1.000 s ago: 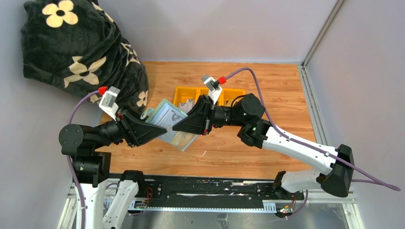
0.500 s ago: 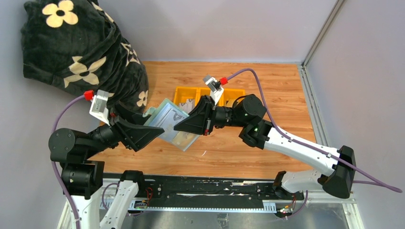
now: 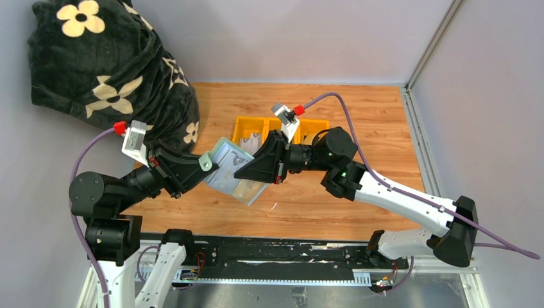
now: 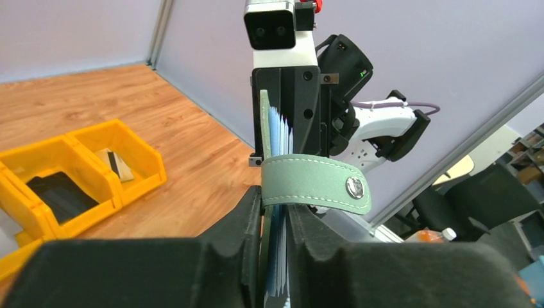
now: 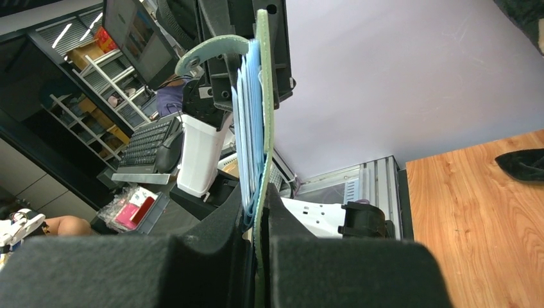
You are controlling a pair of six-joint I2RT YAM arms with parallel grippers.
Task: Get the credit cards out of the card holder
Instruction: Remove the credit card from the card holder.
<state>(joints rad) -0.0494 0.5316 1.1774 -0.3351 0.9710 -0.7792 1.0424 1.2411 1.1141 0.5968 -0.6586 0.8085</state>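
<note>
In the top view the card holder (image 3: 223,168) hangs above the middle of the wooden table (image 3: 372,128), off the surface, gripped from both sides. The left gripper (image 3: 200,168) reaches in from about 8 o'clock and the right gripper (image 3: 238,171) from about 3 o'clock, so their tips face each other across the holder. From the left wrist, the left gripper's two black fingers (image 4: 247,221) are pinched narrowly on the near edge of the holder, its sage cover and light blue leaves (image 4: 279,135) standing on edge between them. The clasp strap (image 4: 314,188) curls across the front with its small metal snap (image 4: 354,188) facing the camera. The right gripper clamps the far edge, at 12 o'clock in that view. From the right wrist, the right gripper (image 5: 256,212) is likewise closed tight on the cover and the fanned blue leaves. Cards sit in the leaves, as the top view shows. The yellow tray (image 3: 245,122) lies on the table just beyond the holder, at 12 o'clock. In the left wrist view one compartment holds a black card (image 4: 54,194) and the next a pale card with a dark stripe (image 4: 117,164). A dark flowered cloth (image 3: 109,70) is heaped at 10 o'clock.
</note>
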